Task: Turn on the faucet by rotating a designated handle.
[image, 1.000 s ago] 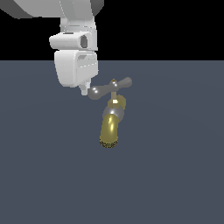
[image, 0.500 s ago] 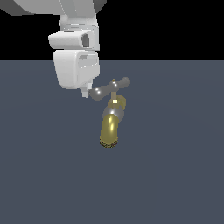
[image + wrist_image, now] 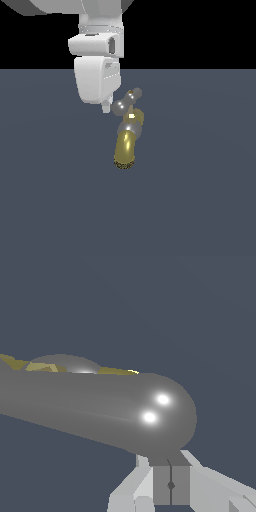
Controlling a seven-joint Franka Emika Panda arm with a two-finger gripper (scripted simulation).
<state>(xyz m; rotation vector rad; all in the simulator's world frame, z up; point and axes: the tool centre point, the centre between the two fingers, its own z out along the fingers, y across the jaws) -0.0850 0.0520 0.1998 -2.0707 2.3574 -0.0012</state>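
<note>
Wrist view puts the claw (image 3: pixel 170 485) nearest: its two pale fingers (image 3: pixel 131 487) meet along a thin seam, clenched on nothing, their tips right under the rounded end of the handle (image 3: pixel 100 408), which fills the middle of the picture as a thick grey bar with two bright glints. Whether the tips actually touch that end cannot be told, though they look pressed against it. Beyond the bar, a sliver of brass from the faucet (image 3: pixel 60 367) shows over its edge. In the exterior view the claw (image 3: pixel 105 106) hangs just beside the near bulb of the handle (image 3: pixel 126 102), on the exterior view's left, with the crossbar slanting up and away; below it the faucet (image 3: pixel 127 141) points its yellow spout downward across the dark floor (image 3: pixel 200 190). The step in hand appears to be pushing the crossbar round. The next move likely calls for sweeping sideways along the arc without slipping off the bulb.
</note>
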